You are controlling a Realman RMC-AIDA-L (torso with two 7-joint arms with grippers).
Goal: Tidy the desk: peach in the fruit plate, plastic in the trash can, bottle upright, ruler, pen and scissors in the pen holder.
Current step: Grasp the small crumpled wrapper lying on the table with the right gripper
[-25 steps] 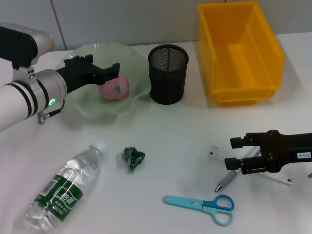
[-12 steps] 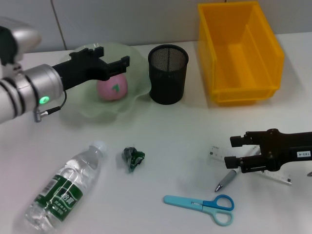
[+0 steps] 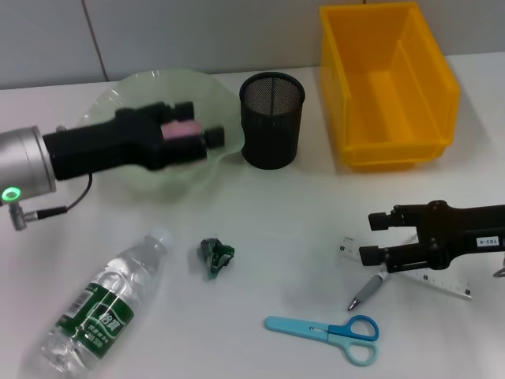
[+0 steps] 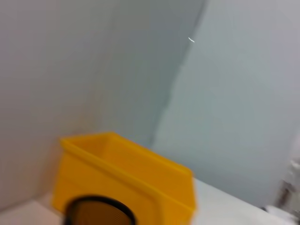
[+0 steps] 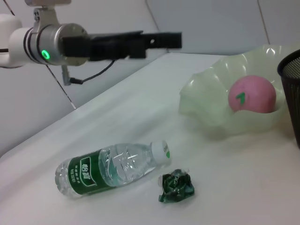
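The peach [image 3: 186,136] sits in the green fruit plate [image 3: 142,178], so that job looks done, and the left tool [image 3: 207,136] hangs above the plate, its fingers spread apart and holding nothing. The right tool [image 3: 371,237] is open just above the ruler [image 3: 454,286] and pen [image 3: 366,293], so next it should go down and pinch one. On the surface [image 3: 284,213] I count one lying bottle [image 3: 102,304], one plastic scrap [image 3: 215,257], one scissors [image 3: 327,332], one pen holder [image 3: 271,120] and one yellow bin [image 3: 387,87].

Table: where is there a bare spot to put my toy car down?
Bare white table lies between the crumpled green plastic and the ruler, in front of the black mesh pen holder. It is crowded around the pen, blue scissors and right gripper.
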